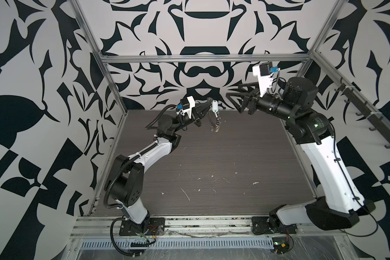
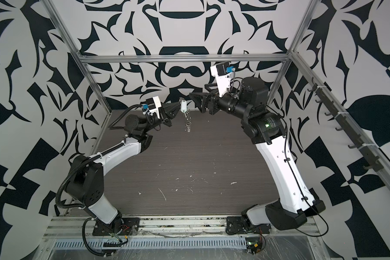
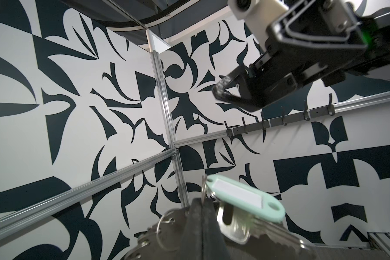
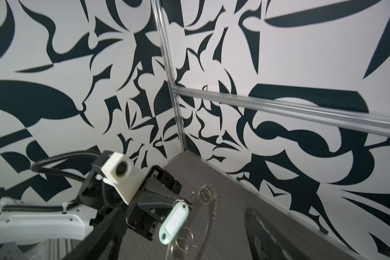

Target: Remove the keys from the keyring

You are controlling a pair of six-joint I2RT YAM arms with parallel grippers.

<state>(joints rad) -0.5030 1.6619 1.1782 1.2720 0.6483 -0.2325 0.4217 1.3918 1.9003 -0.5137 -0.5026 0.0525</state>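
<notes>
My left gripper (image 1: 208, 102) (image 2: 178, 102) is raised over the back of the table, shut on the keyring's upper rim. The keyring (image 1: 216, 124) (image 2: 188, 126), grey and fringed with split rings, hangs edge-on below it. A pale oval tag (image 1: 214, 106) (image 2: 183, 106) dangles beside the jaws. In the left wrist view the shut gripper (image 3: 203, 203) pinches a silver ring, with the grey disc (image 3: 164, 227) on one side and the silver key (image 3: 234, 227) and tag (image 3: 245, 198) on the other. My right gripper (image 1: 233, 90) (image 2: 198, 90) stands open just right of the tag, holding nothing.
A dark wood-grain table (image 1: 212, 168) carries white scuffs. A rail of black hooks (image 1: 358, 108) runs along the right wall. Aluminium frame posts (image 1: 113, 85) and patterned walls enclose the cell. A slotted cable duct (image 1: 178, 243) lies along the front.
</notes>
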